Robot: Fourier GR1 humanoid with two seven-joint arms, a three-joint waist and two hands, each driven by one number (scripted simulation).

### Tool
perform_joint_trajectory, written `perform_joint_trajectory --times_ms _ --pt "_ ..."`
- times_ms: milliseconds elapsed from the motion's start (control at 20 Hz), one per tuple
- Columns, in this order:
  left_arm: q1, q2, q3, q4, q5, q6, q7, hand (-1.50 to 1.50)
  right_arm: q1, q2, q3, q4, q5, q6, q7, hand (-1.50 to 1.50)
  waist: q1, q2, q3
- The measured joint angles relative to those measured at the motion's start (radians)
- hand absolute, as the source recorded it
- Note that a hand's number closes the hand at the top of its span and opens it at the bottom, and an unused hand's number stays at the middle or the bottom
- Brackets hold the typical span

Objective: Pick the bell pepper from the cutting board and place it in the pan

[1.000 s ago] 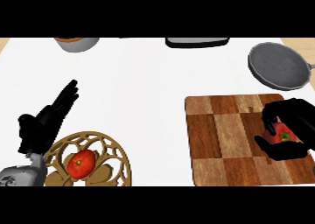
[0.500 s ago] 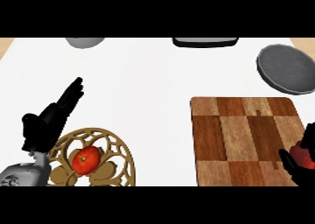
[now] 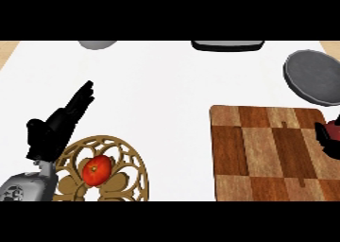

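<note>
A red bell pepper (image 3: 338, 129) shows at the head view's right edge, over the right side of the wooden cutting board (image 3: 263, 151). My right hand (image 3: 327, 142) curls round it, mostly cut off by the edge. The grey pan (image 3: 317, 77) lies just beyond the board, at the far right. My left hand (image 3: 58, 125) rests open at the left, fingers pointing away from me.
A gold openwork basket (image 3: 124, 165) with a red tomato (image 3: 96, 170) in it sits at the near left, under my left forearm. A grey bowl (image 3: 98, 44) and a dark tray (image 3: 227, 45) stand along the far edge.
My right hand has lifted the bell pepper off the board and carried it to the right, then towards the pan. The view has shifted so the pan sits lower. My left hand stays put.
</note>
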Motion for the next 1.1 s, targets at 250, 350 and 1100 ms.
perform_joint_trajectory --times_ms 250,350,1100 --pt "-0.019 -0.023 -0.007 0.029 -0.020 0.006 -0.012 0.00 -0.145 -0.037 -0.021 0.289 0.063 -0.116 -0.103 1.50 0.007 0.003 0.000" --pt "-0.005 -0.021 -0.008 0.020 -0.021 -0.002 -0.015 0.00 -0.189 -0.047 -0.036 0.413 0.093 -0.186 -0.160 1.50 0.012 0.004 0.000" --pt "-0.031 -0.048 -0.020 0.023 -0.044 -0.009 -0.016 0.00 -0.621 -0.211 -0.133 1.304 0.156 -0.486 -0.518 1.50 0.039 0.015 0.003"
